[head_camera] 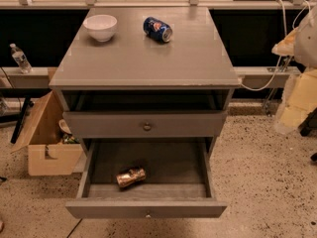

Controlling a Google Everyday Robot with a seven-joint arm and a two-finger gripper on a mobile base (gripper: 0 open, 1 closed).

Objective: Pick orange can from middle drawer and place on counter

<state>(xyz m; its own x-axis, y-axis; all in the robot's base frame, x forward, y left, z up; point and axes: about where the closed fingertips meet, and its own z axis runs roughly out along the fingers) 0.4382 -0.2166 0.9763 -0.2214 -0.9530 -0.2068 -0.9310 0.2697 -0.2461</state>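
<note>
The orange can (131, 177) lies on its side inside the open middle drawer (146, 208), left of centre and near the front. The drawer is pulled far out and has a small knob on its front. The upper drawer (146, 125) with a round bronze knob is pulled out a little. The counter (148, 58) is the grey cabinet's flat top. My gripper (295, 99) shows as a pale yellowish-white shape at the right edge, level with the cabinet top. It is well to the right of the drawer and apart from the can.
A white bowl (100, 27) and a blue soda can (157, 29) on its side rest at the back of the counter. An open cardboard box (47, 140) stands left of the cabinet. A water bottle (20, 58) stands on a ledge at the far left. Cables hang at the right.
</note>
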